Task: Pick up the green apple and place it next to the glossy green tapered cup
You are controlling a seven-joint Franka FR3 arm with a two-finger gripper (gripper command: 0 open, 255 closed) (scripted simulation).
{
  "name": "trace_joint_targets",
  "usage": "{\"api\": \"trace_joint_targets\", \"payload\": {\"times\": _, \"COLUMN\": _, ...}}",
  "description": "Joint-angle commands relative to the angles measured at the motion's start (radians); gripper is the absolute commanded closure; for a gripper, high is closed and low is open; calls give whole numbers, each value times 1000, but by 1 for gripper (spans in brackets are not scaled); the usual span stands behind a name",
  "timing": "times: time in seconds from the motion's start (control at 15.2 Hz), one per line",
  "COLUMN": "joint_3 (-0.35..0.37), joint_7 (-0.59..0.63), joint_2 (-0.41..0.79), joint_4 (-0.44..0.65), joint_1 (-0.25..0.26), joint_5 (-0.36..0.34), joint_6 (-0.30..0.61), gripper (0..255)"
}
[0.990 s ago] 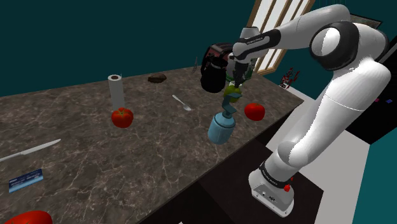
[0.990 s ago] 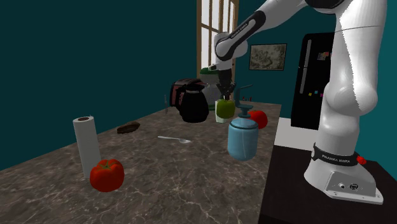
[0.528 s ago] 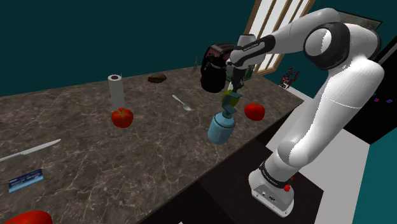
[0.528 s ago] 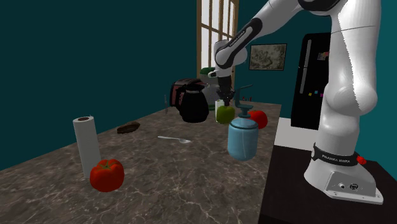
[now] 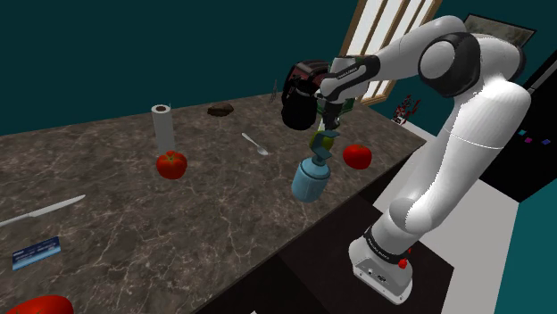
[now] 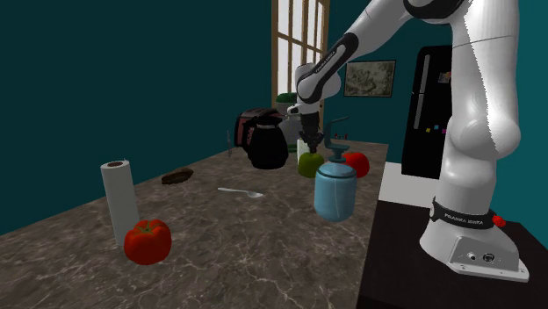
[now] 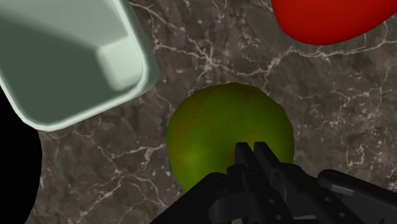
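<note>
Green apple, round, lies just beneath the tool, whose tips press together.

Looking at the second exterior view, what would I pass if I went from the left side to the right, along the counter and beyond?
paper towel roll → small brown object → black pot → green apple → red fruit → arm's white base

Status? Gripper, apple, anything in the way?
Gripper directly over green apple, low at the counter. Pale green cup close beside the apple. Red tomato also near, not touching. Nothing blocking.
</note>
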Motion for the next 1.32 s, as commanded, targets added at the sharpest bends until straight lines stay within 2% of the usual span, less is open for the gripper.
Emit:
{"api": "trace_joint_targets", "payload": {"times": 0.0, "joint_3": 0, "joint_7": 0, "joint_2": 1, "joint_4": 0, "joint_1": 0, "joint_5": 0, "joint_6": 2, "gripper": 255}}
{"api": "trace_joint_targets", "payload": {"times": 0.2, "joint_3": 0, "joint_7": 0, "joint_2": 1, "joint_4": 0, "joint_1": 0, "joint_5": 0, "joint_6": 2, "gripper": 255}}
{"api": "trace_joint_targets", "payload": {"times": 0.26, "joint_3": 0, "joint_7": 0, "joint_2": 1, "joint_4": 0, "joint_1": 0, "joint_5": 0, "joint_6": 2, "gripper": 0}}
{"api": "trace_joint_targets", "payload": {"times": 0.59, "joint_3": 0, "joint_7": 0, "joint_2": 1, "joint_4": 0, "joint_1": 0, "joint_5": 0, "joint_6": 2, "gripper": 0}}
{"api": "trace_joint_targets", "payload": {"times": 0.86, "joint_3": 5, "joint_7": 13, "joint_2": -65, "joint_4": 60, "joint_1": 14, "joint_5": -15, "joint_6": -123, "gripper": 0}}
{"api": "trace_joint_targets", "payload": {"times": 1.25, "joint_3": 5, "joint_7": 13, "joint_2": -65, "joint_4": 60, "joint_1": 13, "joint_5": -15, "joint_6": -123, "gripper": 0}}
